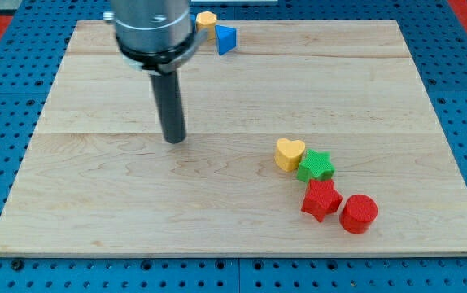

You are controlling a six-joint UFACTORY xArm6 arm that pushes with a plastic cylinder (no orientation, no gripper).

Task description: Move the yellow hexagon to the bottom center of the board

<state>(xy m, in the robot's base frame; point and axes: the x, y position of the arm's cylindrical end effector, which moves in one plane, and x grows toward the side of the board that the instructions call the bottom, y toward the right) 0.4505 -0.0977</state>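
Note:
The yellow hexagon (207,19) lies at the view's top edge of the wooden board (95,195), partly hidden behind the arm's body, touching a blue triangle block (226,39) on its right. My tip (174,140) rests on the board left of centre, well below the hexagon and apart from every block.
A cluster sits at the view's lower right: a yellow heart (289,153), a green star (316,166), a red star (320,199) and a red cylinder (358,213), close together. The blue pegboard table surrounds the board.

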